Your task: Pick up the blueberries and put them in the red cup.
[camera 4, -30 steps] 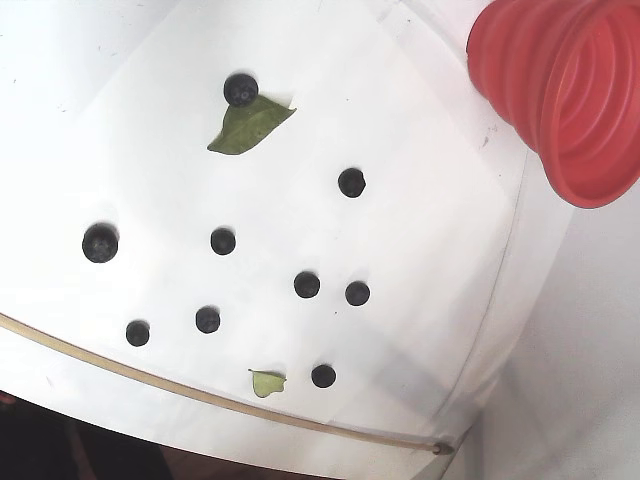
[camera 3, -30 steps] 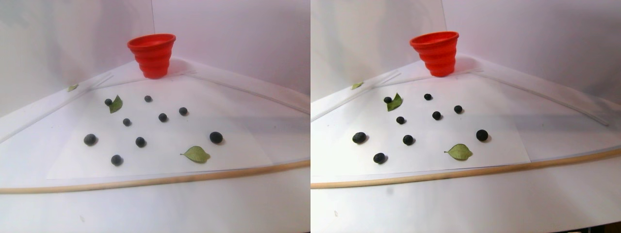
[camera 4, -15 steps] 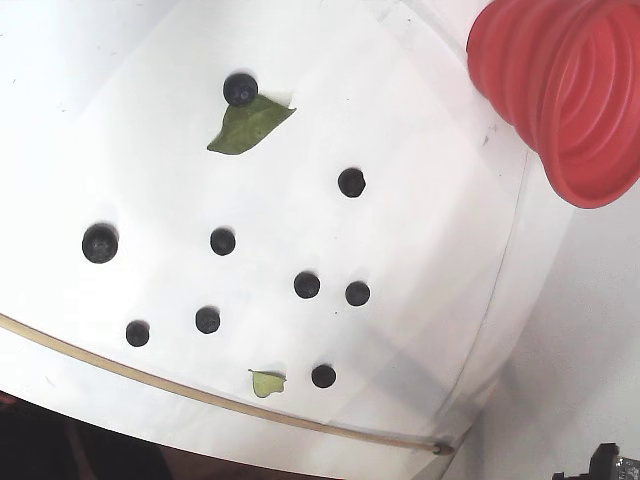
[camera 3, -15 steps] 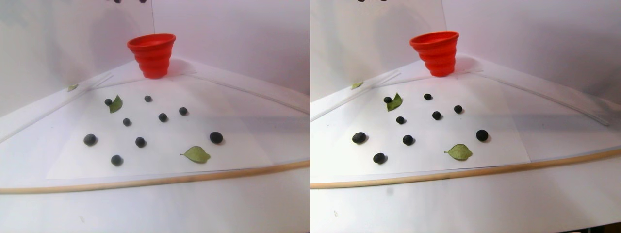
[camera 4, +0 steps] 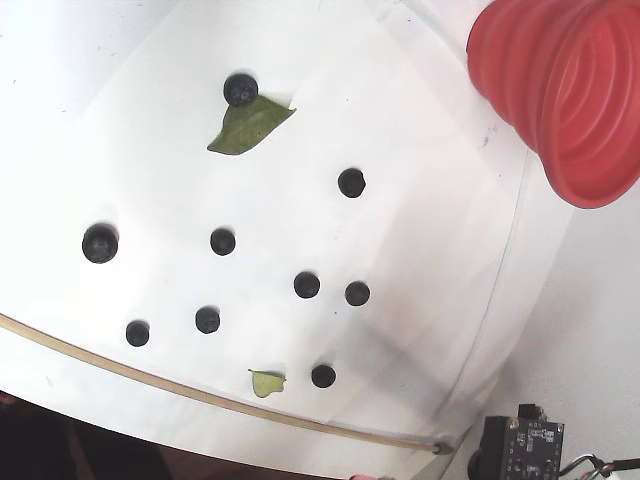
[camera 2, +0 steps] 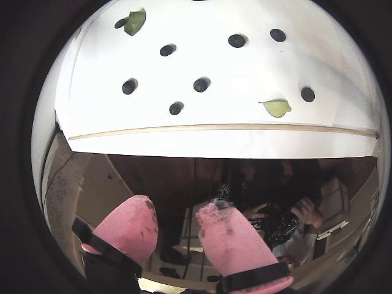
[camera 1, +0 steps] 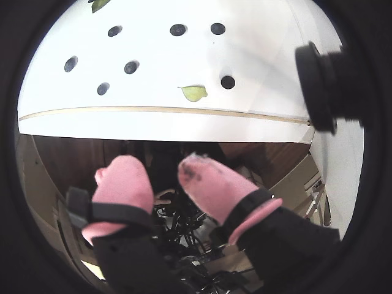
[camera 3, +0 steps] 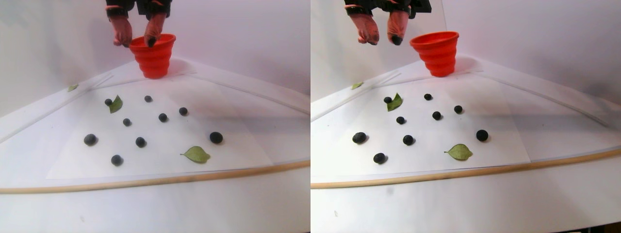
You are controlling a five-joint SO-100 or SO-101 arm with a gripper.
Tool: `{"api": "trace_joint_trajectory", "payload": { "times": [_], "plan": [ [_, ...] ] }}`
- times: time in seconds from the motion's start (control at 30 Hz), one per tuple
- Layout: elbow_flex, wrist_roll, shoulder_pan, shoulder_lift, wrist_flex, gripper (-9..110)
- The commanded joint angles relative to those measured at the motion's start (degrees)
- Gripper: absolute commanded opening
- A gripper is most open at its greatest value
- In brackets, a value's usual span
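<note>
Several dark blueberries [camera 4: 223,241] lie scattered on a white sheet, also seen in the stereo pair view [camera 3: 140,141] and in both wrist views [camera 1: 131,67] [camera 2: 201,84]. The red cup [camera 3: 153,56] with ribbed walls stands upright at the back of the table; the fixed view [camera 4: 570,90] has it at the top right. My gripper [camera 3: 136,42], its fingers covered in pink, hangs open and empty high above the table, in the picture just left of the cup's rim. Both wrist views show the gripper [camera 1: 158,165] [camera 2: 179,208] out beyond the table's front edge, far from the berries.
Two green leaves [camera 4: 248,125] [camera 4: 266,382] lie among the berries, one touching a berry. A thin wooden strip [camera 3: 145,182] runs along the front of the table. A black circuit board [camera 4: 520,445] pokes into the fixed view at the bottom right. White walls close the back.
My gripper has come down into the stereo pair view from the top edge. The black board has moved further into the fixed view's bottom right. Berries, leaves and cup have not moved.
</note>
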Motion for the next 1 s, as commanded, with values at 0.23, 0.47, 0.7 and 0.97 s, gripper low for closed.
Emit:
{"api": "trace_joint_trajectory", "payload": {
  "times": [0.23,0.47,0.7,0.97],
  "plan": [
    [1.5,-3.3,1.8,-11.2,-12.6,13],
    [2.3,-4.1,2.6,-17.5,-20.8,13],
    [4.4,-6.1,3.5,-19.5,-28.3,13],
    [3.9,-8.1,5.5,-26.5,-36.5,14]
  ]
}}
